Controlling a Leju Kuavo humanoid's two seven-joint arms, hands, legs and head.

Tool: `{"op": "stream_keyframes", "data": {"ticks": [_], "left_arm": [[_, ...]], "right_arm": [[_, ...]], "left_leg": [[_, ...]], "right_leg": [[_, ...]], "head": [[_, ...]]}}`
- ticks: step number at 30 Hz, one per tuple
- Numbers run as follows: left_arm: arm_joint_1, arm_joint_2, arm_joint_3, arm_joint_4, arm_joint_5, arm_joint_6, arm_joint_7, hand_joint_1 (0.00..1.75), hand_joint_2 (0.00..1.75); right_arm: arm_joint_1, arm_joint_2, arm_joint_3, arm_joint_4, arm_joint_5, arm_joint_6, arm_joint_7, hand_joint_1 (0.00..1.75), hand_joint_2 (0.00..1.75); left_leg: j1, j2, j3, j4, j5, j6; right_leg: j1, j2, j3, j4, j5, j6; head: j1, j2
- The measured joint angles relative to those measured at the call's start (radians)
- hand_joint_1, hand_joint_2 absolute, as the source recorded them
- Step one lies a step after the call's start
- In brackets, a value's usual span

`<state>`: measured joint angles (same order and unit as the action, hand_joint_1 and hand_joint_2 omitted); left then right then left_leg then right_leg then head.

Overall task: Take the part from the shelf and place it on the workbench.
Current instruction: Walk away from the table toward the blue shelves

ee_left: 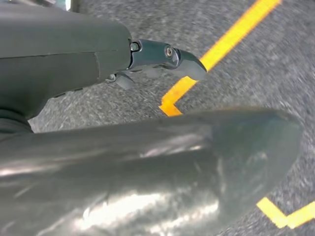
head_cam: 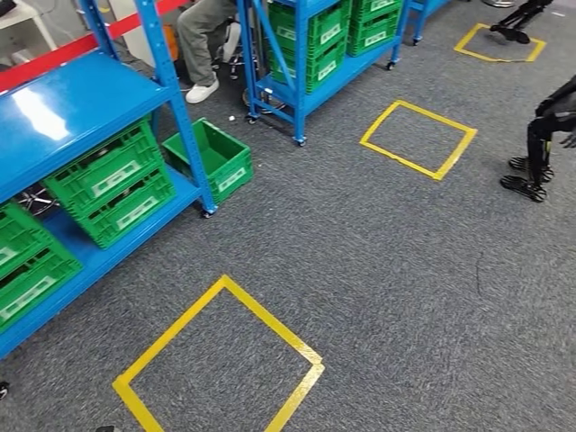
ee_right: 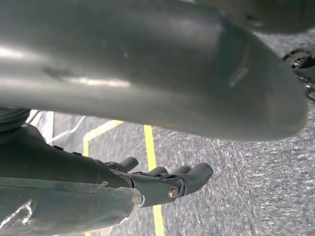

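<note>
A blue shelf (head_cam: pixel 75 103) stands at the left of the head view, with green crates (head_cam: pixel 109 180) stacked on its lower level. I cannot make out a part inside them. My left hand (ee_left: pixel 122 142) hangs over grey carpet beside yellow tape; its fingers (ee_left: pixel 167 54) are stretched out and hold nothing. My right hand (ee_right: pixel 111 93) also hangs above the carpet, its fingers (ee_right: pixel 182 178) straight and apart, with nothing in them.
A loose green crate (head_cam: pixel 214 157) lies on the floor by the shelf post. A second blue shelf (head_cam: pixel 299 63) with crates stands behind, with a seated person (head_cam: pixel 203 45) between the shelves. Yellow tape squares (head_cam: pixel 224 360) (head_cam: pixel 418 135) mark the carpet. Another robot's dark legs (head_cam: pixel 536 153) stand at the right.
</note>
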<state>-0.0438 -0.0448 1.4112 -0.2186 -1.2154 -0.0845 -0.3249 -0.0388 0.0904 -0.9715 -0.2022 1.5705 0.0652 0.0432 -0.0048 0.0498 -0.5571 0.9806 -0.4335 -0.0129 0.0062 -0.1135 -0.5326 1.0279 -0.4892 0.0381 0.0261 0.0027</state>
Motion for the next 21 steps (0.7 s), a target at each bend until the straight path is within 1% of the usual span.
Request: {"op": "stream_keyframes", "data": {"ticks": [1, 2, 3, 4, 5, 6, 7, 8, 9, 10, 11, 12, 13, 14, 15, 16, 17, 18, 19, 20, 21], "left_arm": [[0.000, -0.002, 0.004, 0.000, 0.002, 0.001, 0.002, 0.00, 0.00], [-0.001, -0.004, 0.008, 0.000, 0.003, 0.003, 0.005, 0.00, 0.00], [-0.003, -0.005, 0.010, 0.000, 0.003, 0.004, 0.008, 0.00, 0.00], [-0.005, -0.006, 0.013, 0.000, 0.003, 0.005, 0.012, 0.00, 0.00], [-0.006, -0.006, 0.014, 0.000, 0.003, 0.006, 0.015, 0.00, 0.00], [-0.006, -0.007, 0.016, 0.000, 0.003, 0.007, 0.018, 0.00, 0.00], [-0.005, -0.008, 0.017, 0.000, 0.003, 0.007, 0.020, 0.00, 0.00], [-0.005, -0.009, 0.017, 0.000, 0.002, 0.007, 0.020, 0.00, 0.00], [-0.006, -0.009, 0.018, 0.000, 0.002, 0.008, 0.021, 0.00, 0.00], [-0.007, -0.008, 0.019, 0.000, 0.002, 0.008, 0.021, 0.00, 0.00], [-0.009, -0.007, 0.019, 0.000, 0.002, 0.007, 0.021, 0.00, 0.00], [-0.009, -0.006, 0.019, 0.000, 0.002, 0.006, 0.019, 0.00, 0.00], [-0.008, -0.005, 0.019, 0.000, 0.001, 0.005, 0.017, 0.00, 0.00], [-0.006, -0.004, 0.019, 0.000, 0.001, 0.003, 0.013, 0.00, 0.00], [-0.004, -0.004, 0.020, 0.000, 0.000, 0.001, 0.008, 0.00, 0.00], [-0.004, -0.004, 0.020, 0.000, -0.001, -0.001, 0.004, 0.00, 0.00], [-0.007, -0.004, 0.020, 0.000, -0.002, -0.003, -0.001, 0.00, 0.00], [-0.011, -0.004, 0.020, 0.000, -0.002, -0.006, -0.004, 0.00, 0.00], [-0.016, -0.003, 0.020, 0.000, -0.003, -0.008, -0.007, 0.00, 0.00], [-0.019, -0.003, 0.019, 0.000, -0.003, -0.010, -0.009, 0.00, 0.00], [-0.020, -0.004, 0.019, 0.000, -0.004, -0.013, -0.011, 0.00, 0.00]], "right_arm": [[0.000, 0.000, 0.004, 0.000, 0.000, -0.003, 0.004, 0.00, 0.00], [0.000, 0.001, 0.007, 0.000, -0.001, -0.006, 0.007, 0.00, 0.00], [0.001, 0.001, 0.010, 0.000, -0.002, -0.010, 0.009, 0.00, 0.00], [0.003, 0.001, 0.012, 0.000, -0.004, -0.013, 0.009, 0.00, 0.00], [0.005, 0.001, 0.013, 0.000, -0.007, -0.017, 0.009, 0.00, 0.00], [0.006, 0.001, 0.014, 0.000, -0.009, -0.021, 0.009, 0.00, 0.00], [0.006, 0.001, 0.015, 0.000, -0.011, -0.024, 0.009, 0.00, 0.00], [0.005, 0.001, 0.015, 0.000, -0.013, -0.026, 0.009, 0.00, 0.00], [0.004, 0.001, 0.015, 0.000, -0.014, -0.028, 0.009, 0.00, 0.00], [0.003, 0.001, 0.016, 0.001, -0.015, -0.029, 0.009, 0.00, 0.00], [0.003, 0.002, 0.016, 0.001, -0.015, -0.029, 0.009, 0.00, 0.00], [0.002, 0.002, 0.016, 0.002, -0.016, -0.029, 0.011, 0.00, 0.00], [0.002, 0.002, 0.016, 0.002, -0.016, -0.029, 0.012, 0.00, 0.00], [0.001, 0.002, 0.016, 0.002, -0.017, -0.029, 0.015, 0.00, 0.00], [0.000, 0.002, 0.016, 0.002, -0.017, -0.029, 0.017, 0.00, 0.00], [-0.001, 0.002, 0.016, 0.002, -0.017, -0.029, 0.018, 0.00, 0.00], [-0.001, 0.002, 0.016, 0.002, -0.017, -0.030, 0.019, 0.00, 0.00], [-0.001, 0.002, 0.016, 0.002, -0.017, -0.030, 0.019, 0.00, 0.00], [0.000, 0.002, 0.016, 0.002, -0.017, -0.031, 0.019, 0.00, 0.00], [0.001, 0.002, 0.016, 0.002, -0.018, -0.031, 0.019, 0.00, 0.00], [0.001, 0.002, 0.016, 0.002, -0.018, -0.031, 0.017, 0.00, 0.00]], "left_leg": [[0.003, -0.012, 0.000, -0.002, 0.003, 0.006], [0.007, -0.024, -0.001, -0.003, 0.006, 0.011], [0.007, -0.037, -0.003, -0.003, 0.008, 0.014], [0.007, -0.052, -0.004, -0.003, 0.009, 0.016], [0.008, -0.067, -0.005, -0.002, 0.010, 0.016], [0.008, -0.082, -0.006, -0.002, 0.010, 0.016], [0.010, -0.097, -0.005, -0.002, 0.011, 0.014], [0.012, -0.113, -0.005, -0.001, 0.012, 0.011], [0.014, -0.127, -0.005, 0.000, 0.013, 0.006], [0.015, -0.142, -0.007, 0.003, 0.013, 0.001], [0.015, -0.155, -0.011, 0.005, 0.015, -0.006], [0.015, -0.167, -0.016, 0.005, 0.018, -0.014], [0.017, -0.179, -0.021, 0.004, 0.022, -0.022], [0.019, -0.188, -0.025, 0.002, 0.026, -0.028], [0.019, -0.179, -0.029, 0.006, 0.022, -0.033], [0.018, -0.157, -0.040, 0.026, 0.007, -0.037], [0.017, -0.127, -0.059, 0.066, -0.019, -0.040], [0.015, -0.095, -0.088, 0.128, -0.055, -0.042], [0.014, -0.076, -0.120, 0.198, -0.090, -0.043], [0.014, -0.069, -0.146, 0.255, -0.112, -0.044], [0.014, -0.066, -0.157, 0.286, -0.118, -0.043]], "right_leg": [[-0.002, 0.028, -0.011, 0.027, -0.019, 0.006], [-0.005, 0.062, -0.033, 0.076, -0.048, 0.012], [-0.006, 0.091, -0.063, 0.145, -0.083, 0.015], [-0.007, 0.104, -0.097, 0.216, -0.113, 0.016], [-0.008, 0.108, -0.124, 0.269, -0.129, 0.017], [-0.009, 0.110, -0.135, 0.287, -0.125, 0.017], [-0.010, 0.112, -0.127, 0.263, -0.100, 0.017], [-0.012, 0.120, -0.100, 0.203, -0.062, 0.017], [-0.017, 0.143, -0.067, 0.128, -0.026, 0.019], [-0.022, 0.168, -0.037, 0.062, -0.002, 0.020], [-0.026, 0.189, -0.017, 0.018, 0.010, 0.019], [-0.027, 0.202, -0.008, 0.000, 0.011, 0.015], [-0.025, 0.197, -0.007, -0.003, 0.010, 0.009], [-0.024, 0.185, -0.007, -0.002, 0.012, 0.001], [-0.023, 0.173, -0.008, -0.003, 0.015, -0.007], [-0.023, 0.160, -0.008, -0.005, 0.018, -0.014], [-0.022, 0.145, -0.009, -0.007, 0.020, -0.020], [-0.020, 0.130, -0.011, -0.008, 0.020, -0.025], [-0.017, 0.115, -0.012, -0.008, 0.020, -0.027], [-0.014, 0.099, -0.013, -0.007, 0.020, -0.028], [-0.012, 0.083, -0.014, -0.007, 0.019, -0.029]], "head": [[0.001, 0.000], [0.003, 0.000], [0.005, 0.000], [0.005, 0.000], [0.005, 0.000], [0.006, 0.000], [0.005, 0.000], [0.006, 0.000], [0.006, 0.000], [0.007, 0.000], [0.007, 0.000], [0.007, 0.000], [0.006, 0.000], [0.005, 0.000], [0.003, 0.000], [0.001, 0.000], [-0.004, 0.000], [-0.008, 0.000], [-0.011, 0.000], [-0.012, 0.000], [-0.012, 0.000]]}}
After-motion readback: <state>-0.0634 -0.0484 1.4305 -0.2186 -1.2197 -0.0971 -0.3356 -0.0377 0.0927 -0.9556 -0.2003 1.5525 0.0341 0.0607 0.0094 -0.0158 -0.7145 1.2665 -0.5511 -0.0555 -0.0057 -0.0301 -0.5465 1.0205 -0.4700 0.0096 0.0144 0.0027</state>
